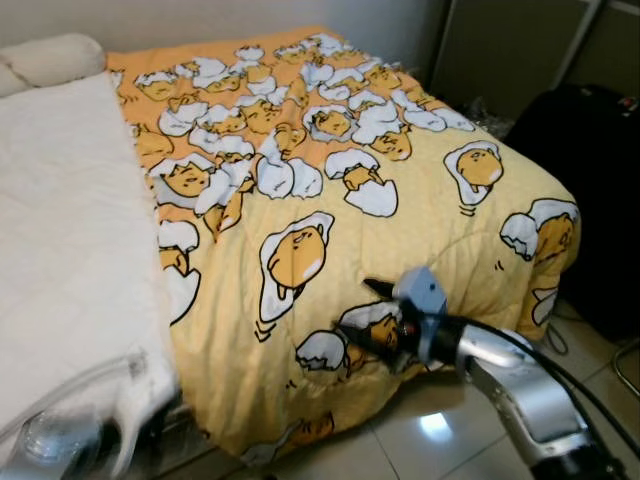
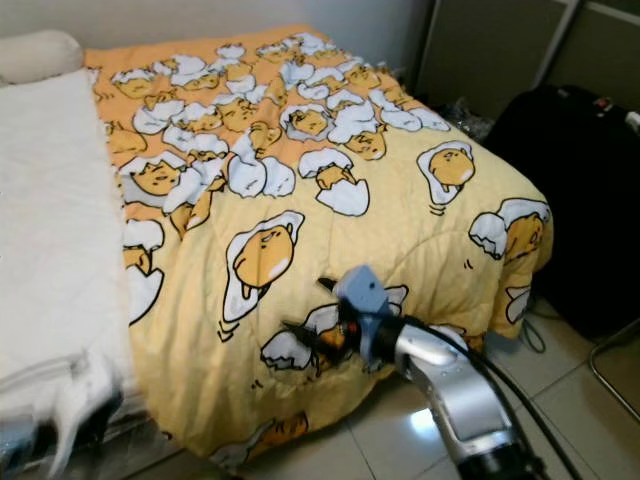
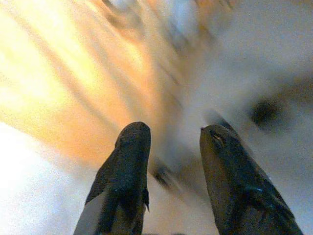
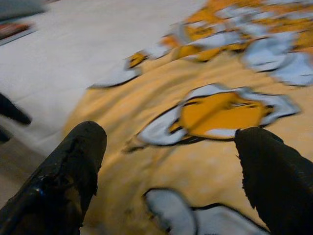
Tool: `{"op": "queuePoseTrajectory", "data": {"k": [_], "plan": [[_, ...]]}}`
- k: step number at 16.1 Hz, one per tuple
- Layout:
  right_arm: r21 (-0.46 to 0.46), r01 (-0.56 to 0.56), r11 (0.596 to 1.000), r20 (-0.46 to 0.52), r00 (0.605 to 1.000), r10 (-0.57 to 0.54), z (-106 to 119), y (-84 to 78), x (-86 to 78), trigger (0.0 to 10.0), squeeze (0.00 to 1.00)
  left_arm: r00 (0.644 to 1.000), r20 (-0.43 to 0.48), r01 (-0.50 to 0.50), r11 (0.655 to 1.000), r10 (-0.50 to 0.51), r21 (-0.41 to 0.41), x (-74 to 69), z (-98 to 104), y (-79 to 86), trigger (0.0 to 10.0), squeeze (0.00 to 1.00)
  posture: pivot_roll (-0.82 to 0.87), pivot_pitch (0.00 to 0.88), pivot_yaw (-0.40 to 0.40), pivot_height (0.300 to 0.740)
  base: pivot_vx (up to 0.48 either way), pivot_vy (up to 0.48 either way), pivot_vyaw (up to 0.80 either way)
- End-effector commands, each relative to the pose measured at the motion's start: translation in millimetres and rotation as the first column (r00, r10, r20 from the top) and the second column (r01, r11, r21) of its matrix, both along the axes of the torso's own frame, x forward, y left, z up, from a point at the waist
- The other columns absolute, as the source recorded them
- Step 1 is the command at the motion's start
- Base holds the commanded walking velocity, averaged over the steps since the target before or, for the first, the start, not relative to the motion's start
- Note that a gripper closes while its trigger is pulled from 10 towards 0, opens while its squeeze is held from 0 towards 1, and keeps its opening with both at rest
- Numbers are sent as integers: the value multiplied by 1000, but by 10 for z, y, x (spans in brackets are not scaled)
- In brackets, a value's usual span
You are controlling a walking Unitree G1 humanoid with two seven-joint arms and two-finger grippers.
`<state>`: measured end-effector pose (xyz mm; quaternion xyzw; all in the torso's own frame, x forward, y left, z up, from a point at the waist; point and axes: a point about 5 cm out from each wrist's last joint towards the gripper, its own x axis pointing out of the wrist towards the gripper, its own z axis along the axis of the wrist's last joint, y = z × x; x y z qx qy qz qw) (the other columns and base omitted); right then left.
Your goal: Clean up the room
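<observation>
The 2 fingers [image 4: 73, 166] of the right gripper [image 1: 365, 325] are spread wide over the yellow blanket [image 1: 400, 200] at lower middle, probably to grab it. The left gripper [image 3: 171, 161] looks spread too, though blurry.

The left claw [image 1: 60, 440] at 7 o'clock is a blur, cut by the frame's edge; its wrist view smears the quilt [image 3: 73, 73] to streaks. At 3 o'clock the dark bag [image 1: 590, 190] runs off-frame
</observation>
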<state>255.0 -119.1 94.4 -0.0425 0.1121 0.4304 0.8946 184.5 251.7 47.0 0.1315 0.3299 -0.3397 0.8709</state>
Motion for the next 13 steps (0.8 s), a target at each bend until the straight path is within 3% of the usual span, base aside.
{"op": "queuePoseTrajectory", "data": {"k": [1, 2, 3, 4, 13], "plan": [[21, 202, 979, 58, 977, -203, 84, -78, 121, 10000, 0, 939, 254, -199, 969, 231, -146, 348, 259, -12, 10000, 1000, -50, 0, 36, 740, 0, 0, 0], [68, 329, 942, 67, 940, -333, 152, -104, 187, 10000, 0, 878, 322, -275, 924, 354, -264, 505, 407, -92, 10000, 1000, -53, 0, 36, 740, 0, 0, 0], [84, 409, 909, 78, 906, -416, 212, -126, 229, 10000, 0, 828, 356, -321, 887, 433, -334, 605, 510, -168, 10000, 1000, -62, 0, 37, 740, 0, 0, 0], [77, 429, 900, 88, 896, -435, 230, -134, 239, 10000, 0, 808, 361, -340, 869, 465, -360, 641, 543, -200, 10000, 1000, -64, 0, 37, 740, 0, 0, 0], [77, 429, 900, 88, 896, -435, 230, -134, 239, 10000, 0, 808, 361, -340, 869, 465, -360, 641, 543, -200, 10000, 1000, -64, 0, 37, 740, 0, 0, 0]]}}
